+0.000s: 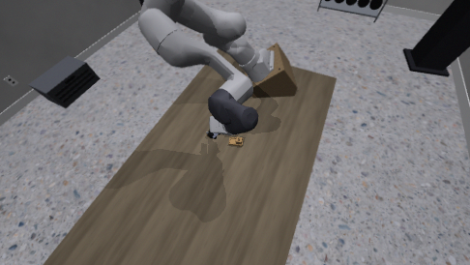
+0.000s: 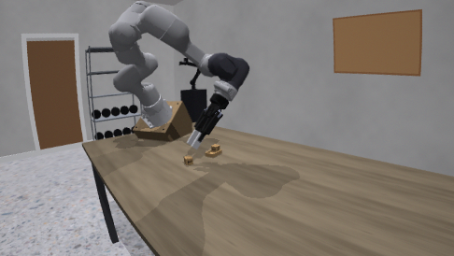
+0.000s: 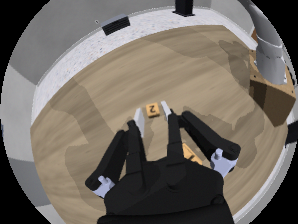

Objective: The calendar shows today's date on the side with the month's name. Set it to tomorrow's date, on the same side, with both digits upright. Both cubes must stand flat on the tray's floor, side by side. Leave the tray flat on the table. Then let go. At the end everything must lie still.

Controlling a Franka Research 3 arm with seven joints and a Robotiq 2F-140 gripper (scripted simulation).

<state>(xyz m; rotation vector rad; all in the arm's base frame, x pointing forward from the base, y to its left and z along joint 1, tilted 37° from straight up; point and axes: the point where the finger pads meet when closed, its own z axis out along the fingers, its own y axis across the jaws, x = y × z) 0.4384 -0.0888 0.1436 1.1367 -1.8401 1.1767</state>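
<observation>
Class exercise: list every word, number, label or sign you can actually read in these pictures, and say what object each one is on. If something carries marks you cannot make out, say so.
No text reads with certainty.
Loose cube on the table: one dark digit on its top face, too blurred to read.
Calendar tray: marks too small to read; month name not legible.
Wall board, door: no writing visible.
</observation>
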